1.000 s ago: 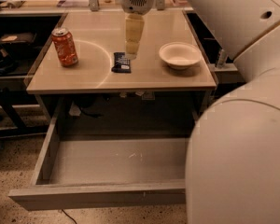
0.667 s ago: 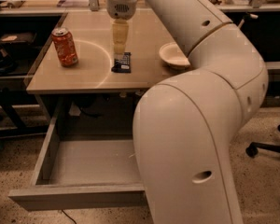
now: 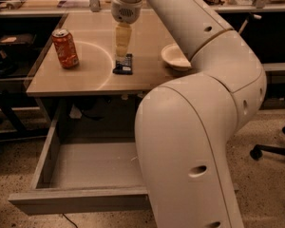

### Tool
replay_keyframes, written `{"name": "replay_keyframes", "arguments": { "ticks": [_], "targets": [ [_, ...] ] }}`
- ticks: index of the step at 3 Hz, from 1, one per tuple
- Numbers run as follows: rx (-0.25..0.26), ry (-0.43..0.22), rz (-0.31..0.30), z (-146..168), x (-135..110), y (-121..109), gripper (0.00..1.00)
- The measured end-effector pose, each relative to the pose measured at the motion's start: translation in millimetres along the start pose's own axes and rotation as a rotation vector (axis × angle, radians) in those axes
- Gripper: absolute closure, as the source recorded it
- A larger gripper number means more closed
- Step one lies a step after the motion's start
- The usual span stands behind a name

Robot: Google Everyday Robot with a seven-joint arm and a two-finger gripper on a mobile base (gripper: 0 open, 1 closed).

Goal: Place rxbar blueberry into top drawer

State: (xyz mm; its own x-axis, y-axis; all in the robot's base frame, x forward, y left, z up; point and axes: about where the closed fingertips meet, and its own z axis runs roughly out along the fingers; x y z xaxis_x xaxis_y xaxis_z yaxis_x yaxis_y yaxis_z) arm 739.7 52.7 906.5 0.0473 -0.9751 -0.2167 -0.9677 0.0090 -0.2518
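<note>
A dark navy wrapper is seen on the flat rectangular rxbar blueberry (image 3: 123, 65), just under the pale yellow gripper (image 3: 122, 55). The shallow top drawer (image 3: 95, 167) is coloured plain grey.

Table (image 3: 85, 77) carries soda can (image 3: 65, 48), rxbar blueberry (image 3: 123, 65), bowl (image 3: 173, 58); gripper (image 3: 122, 51) over bar.

One can (image 3: 65, 48), bowl (image 3: 173, 57), drawer (image 3: 80, 199) and rxbar (image 3: 125, 68), beneath one gripper (image 3: 122, 54).

The arm (image 3: 194, 141) hides half the top drawer (image 3: 90, 167) and part of the bowl (image 3: 173, 56). The gripper (image 3: 123, 51) covers the far end of the rxbar blueberry (image 3: 124, 66).
</note>
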Motion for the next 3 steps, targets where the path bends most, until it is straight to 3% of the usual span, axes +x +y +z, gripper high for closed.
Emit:
{"name": "replay_keyframes", "arguments": {
  "ticks": [3],
  "targets": [
    [-0.049,-0.020,0.050,52.7,16.8,-19.5,0.00]
  ]
}}
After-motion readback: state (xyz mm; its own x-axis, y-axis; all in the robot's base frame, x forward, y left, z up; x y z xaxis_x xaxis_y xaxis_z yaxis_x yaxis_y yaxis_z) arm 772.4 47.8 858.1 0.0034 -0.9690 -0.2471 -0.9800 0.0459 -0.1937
